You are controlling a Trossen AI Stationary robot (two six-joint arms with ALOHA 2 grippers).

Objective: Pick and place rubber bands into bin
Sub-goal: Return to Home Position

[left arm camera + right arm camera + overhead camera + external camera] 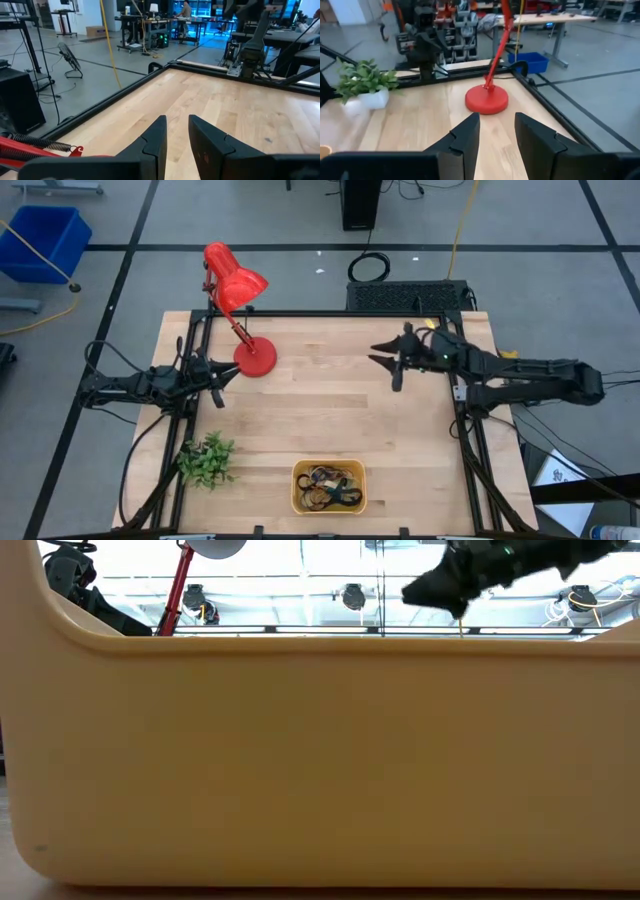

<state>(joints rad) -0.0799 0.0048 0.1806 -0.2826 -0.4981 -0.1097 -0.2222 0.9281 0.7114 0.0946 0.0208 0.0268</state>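
Both reach inward: left gripper (228, 387), right gripper (385, 367), fingers parted.

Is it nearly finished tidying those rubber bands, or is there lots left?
Nearly finished, it seems. Done: a tangle of bands lies in the bin, and I can spot none loose on the table. In hand: nothing; the left tool and right tool are both open and empty, far from the bin. Left: probably only parking the arms.

Hung over the wooden table (420, 117) with right gripper (496, 120) parted; faced red lamp base (486, 100), with potted plant (362, 82) and left arm (427, 47) beyond.
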